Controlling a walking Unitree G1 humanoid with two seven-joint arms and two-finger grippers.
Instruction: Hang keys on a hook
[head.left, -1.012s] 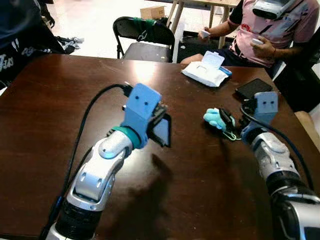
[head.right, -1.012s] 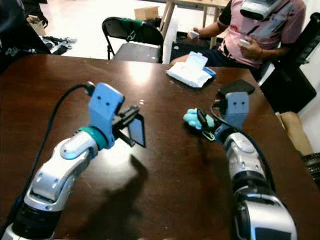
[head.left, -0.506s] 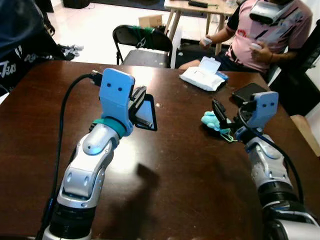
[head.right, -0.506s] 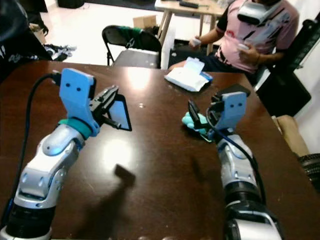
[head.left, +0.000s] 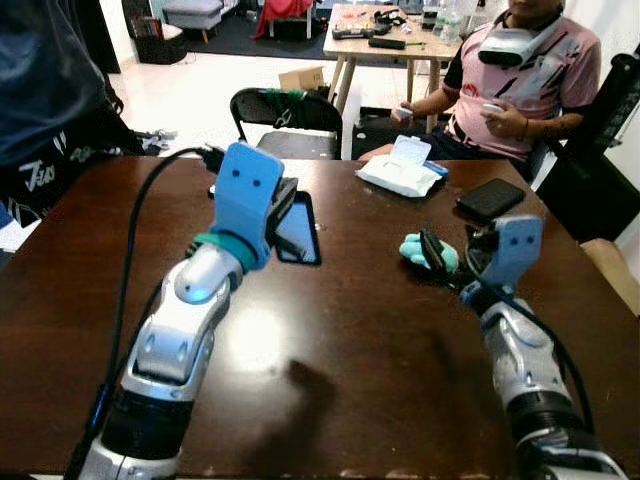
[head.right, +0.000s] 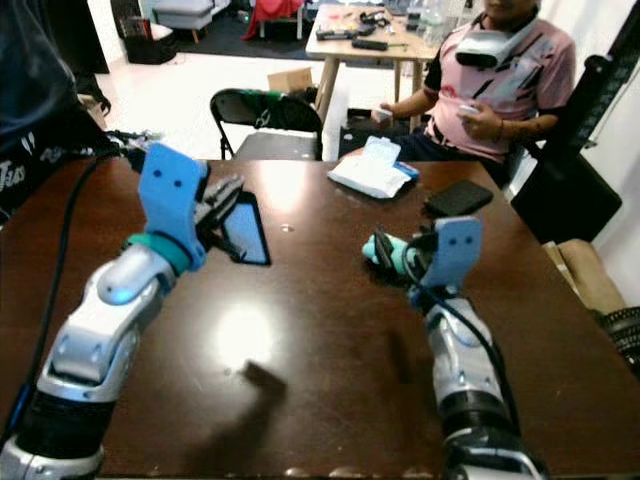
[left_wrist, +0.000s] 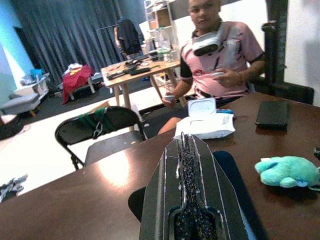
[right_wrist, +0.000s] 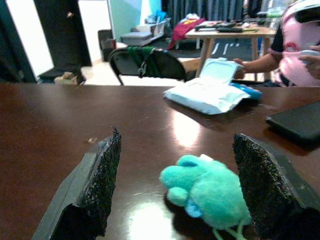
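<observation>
We seem to be in a lived-in room used as a makeshift workspace. We look over a dark wooden table (head.left: 330, 330); behind it stand a black folding chair (head.left: 285, 115) and a light trestle table (head.left: 385, 35) cluttered with tools and bottles. Dark curtains (left_wrist: 75, 30) cover the far wall, a cardboard box (head.left: 303, 77) sits on the pale tiled floor (head.left: 190, 85), and a seated person (head.left: 515, 85) wears a headset around the neck.

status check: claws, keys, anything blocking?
Left claw shut, raised over table. Right claw open, above and short of teal plush keychain, not gripped. No hook visible.
</observation>
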